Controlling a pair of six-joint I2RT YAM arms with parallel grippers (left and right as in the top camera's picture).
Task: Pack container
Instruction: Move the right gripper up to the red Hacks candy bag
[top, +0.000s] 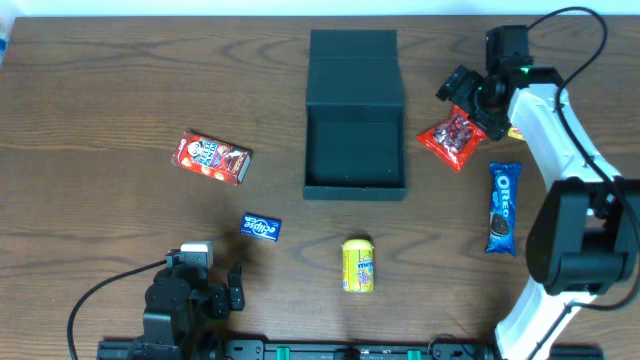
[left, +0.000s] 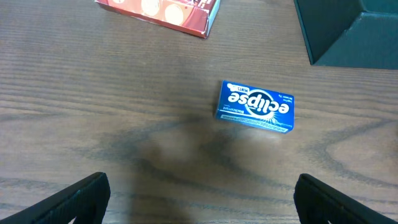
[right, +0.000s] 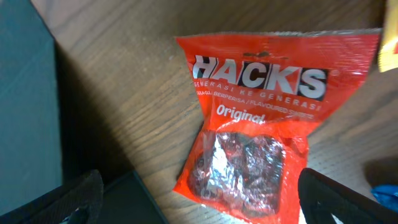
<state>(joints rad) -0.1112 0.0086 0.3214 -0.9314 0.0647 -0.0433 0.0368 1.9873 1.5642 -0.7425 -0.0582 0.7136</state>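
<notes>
Now my right gripper (right: 202, 199) hangs spread wide over the red candy bag (right: 255, 118) so I can grab it for the open container (top: 355, 150).

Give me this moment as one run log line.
container lid open, nothing visible inside | right pincer open over Hacks bag | left pincer open, Eclipse box ahead
</notes>
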